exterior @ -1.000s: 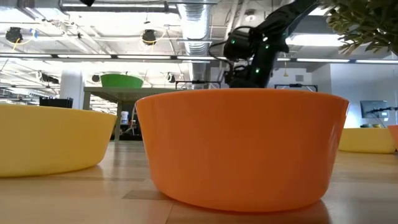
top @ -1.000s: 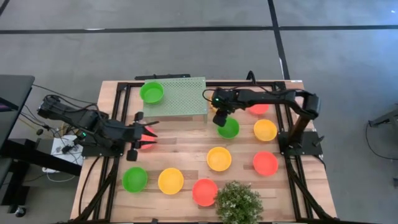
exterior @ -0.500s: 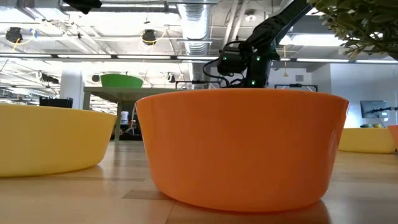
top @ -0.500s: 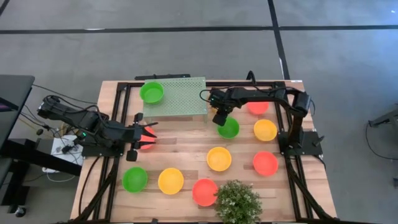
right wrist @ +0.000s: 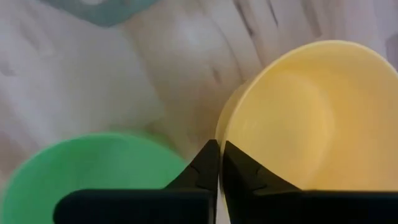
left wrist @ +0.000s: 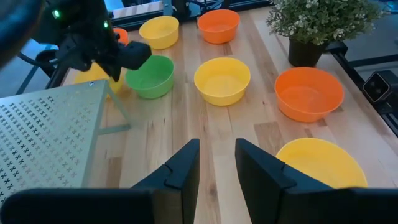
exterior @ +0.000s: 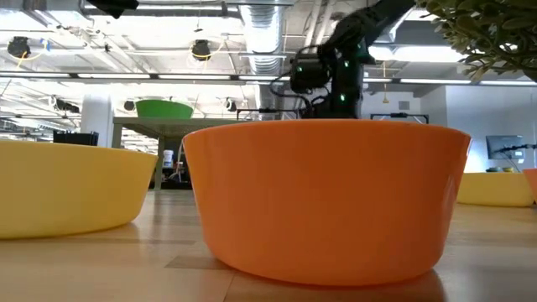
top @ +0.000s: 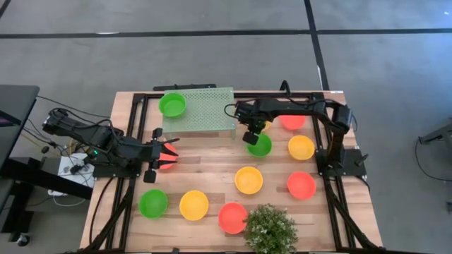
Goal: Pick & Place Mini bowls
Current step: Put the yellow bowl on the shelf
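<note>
The right gripper (top: 253, 135) holds a yellow mini bowl (right wrist: 298, 118) by its rim between nearly closed fingers, just above the green mini bowl (top: 260, 145) beside the perforated stand (top: 205, 109); it has edged slightly toward the stand since a moment ago. The left gripper (top: 169, 149) rests unmoved near the bench's (top: 212, 169) left edge, fingers narrowly parted and empty, wood and bowls ahead.

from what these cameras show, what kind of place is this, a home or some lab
Most likely a robotics lab or industrial workshop, not a home. The low view shows exposed ceiling ducts and hanging lights, and the wooden table sits in a black metal frame on a bare grey floor.
</note>
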Available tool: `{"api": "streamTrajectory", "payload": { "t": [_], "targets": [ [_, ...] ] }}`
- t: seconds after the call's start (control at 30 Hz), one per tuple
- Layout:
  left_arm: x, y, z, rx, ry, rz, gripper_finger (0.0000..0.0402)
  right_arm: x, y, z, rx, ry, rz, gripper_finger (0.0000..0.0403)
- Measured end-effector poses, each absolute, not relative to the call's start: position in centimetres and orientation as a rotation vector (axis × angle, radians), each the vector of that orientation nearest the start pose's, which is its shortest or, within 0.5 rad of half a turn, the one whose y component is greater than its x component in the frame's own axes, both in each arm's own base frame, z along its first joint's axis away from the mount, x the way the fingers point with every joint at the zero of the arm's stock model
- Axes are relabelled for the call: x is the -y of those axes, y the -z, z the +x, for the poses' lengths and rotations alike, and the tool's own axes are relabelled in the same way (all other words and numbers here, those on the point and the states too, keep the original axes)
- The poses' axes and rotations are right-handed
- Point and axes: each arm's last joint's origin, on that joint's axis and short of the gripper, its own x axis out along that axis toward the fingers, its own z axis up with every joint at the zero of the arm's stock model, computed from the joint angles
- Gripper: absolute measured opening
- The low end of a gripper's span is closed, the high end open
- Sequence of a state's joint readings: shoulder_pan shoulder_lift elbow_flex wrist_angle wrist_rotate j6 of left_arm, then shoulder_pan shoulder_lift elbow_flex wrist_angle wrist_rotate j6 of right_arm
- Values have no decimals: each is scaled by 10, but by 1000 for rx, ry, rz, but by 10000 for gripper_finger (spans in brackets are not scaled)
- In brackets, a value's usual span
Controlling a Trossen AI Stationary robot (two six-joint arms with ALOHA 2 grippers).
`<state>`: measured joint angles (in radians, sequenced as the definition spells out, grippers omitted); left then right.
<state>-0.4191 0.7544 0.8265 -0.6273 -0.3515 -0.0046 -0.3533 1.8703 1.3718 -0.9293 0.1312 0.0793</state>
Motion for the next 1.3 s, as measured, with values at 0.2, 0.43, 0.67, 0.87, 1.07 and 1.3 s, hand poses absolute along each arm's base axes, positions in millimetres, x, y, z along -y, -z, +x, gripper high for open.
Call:
{"api": "streamTrajectory", "payload": {
  "t": [0.2,0.43,0.67,0.87,1.07,1.3],
  "targets": [
    [51,-312,140,-514,65,204,104,105,-245,345,-1446,505,114,4],
    [51,-312,140,-514,65,204,104,77,-314,349,-1396,593,4,3],
    [52,-312,140,-511,74,196,104,65,-353,373,-1116,427,-114,2],
    [52,-312,140,-511,78,195,104,63,-358,404,-878,160,-240,1],
    [52,-312,140,-509,77,190,104,67,-331,426,-887,22,-322,1],
    [52,-312,141,-510,78,190,104,76,-312,445,-905,31,-428,0]
  ]
}}
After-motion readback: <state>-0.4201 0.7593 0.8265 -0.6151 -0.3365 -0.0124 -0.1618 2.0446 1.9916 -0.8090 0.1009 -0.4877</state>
